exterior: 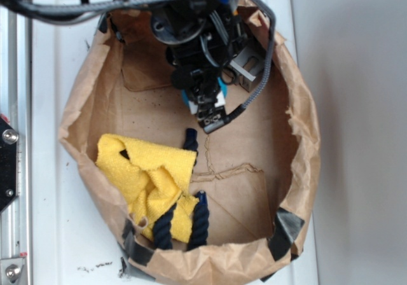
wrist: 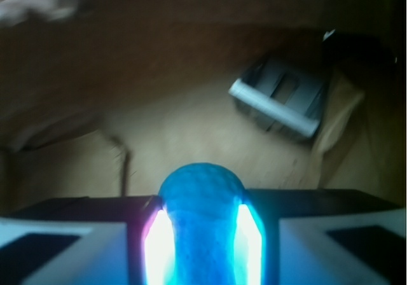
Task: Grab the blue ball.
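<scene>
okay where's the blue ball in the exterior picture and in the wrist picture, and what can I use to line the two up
Exterior: blue ball shows as teal slivers under the gripper, upper middle of the paper bag.
Wrist: bottom centre, clamped between the lit gripper fingers.
Shared landmark: grey metal block, right of the ball.

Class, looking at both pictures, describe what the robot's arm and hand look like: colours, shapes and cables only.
The arm is black, blocky plastic and metal, with a grey braided cable looping around it. The hand has black fingers with pale, glowing inner faces in the wrist view.
</scene>
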### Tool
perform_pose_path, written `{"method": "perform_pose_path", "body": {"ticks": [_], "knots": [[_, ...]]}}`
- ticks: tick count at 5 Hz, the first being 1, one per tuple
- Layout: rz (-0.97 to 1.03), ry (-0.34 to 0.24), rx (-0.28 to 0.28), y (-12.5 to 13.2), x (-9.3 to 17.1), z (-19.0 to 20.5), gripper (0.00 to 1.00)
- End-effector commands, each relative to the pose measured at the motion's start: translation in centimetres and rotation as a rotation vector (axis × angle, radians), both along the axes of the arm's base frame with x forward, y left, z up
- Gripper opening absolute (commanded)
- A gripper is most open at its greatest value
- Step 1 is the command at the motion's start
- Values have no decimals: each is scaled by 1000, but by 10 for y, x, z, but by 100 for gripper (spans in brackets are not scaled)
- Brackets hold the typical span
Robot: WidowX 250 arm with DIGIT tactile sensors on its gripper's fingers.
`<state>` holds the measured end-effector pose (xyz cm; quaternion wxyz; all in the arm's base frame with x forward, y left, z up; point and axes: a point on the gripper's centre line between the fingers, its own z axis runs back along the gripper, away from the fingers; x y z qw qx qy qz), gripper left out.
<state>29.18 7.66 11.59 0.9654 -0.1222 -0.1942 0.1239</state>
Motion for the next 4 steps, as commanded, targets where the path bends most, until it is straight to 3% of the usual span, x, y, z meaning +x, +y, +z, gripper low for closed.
{"method": "perform_pose_path", "body": {"ticks": [1, 2, 3, 4], "knots": [[18, 48, 59, -31, -2, 92, 0], [29, 129, 92, -53, -6, 99, 0], [0, 138, 70, -64, -13, 103, 0], [-25, 159, 104, -66, -18, 101, 0]]}}
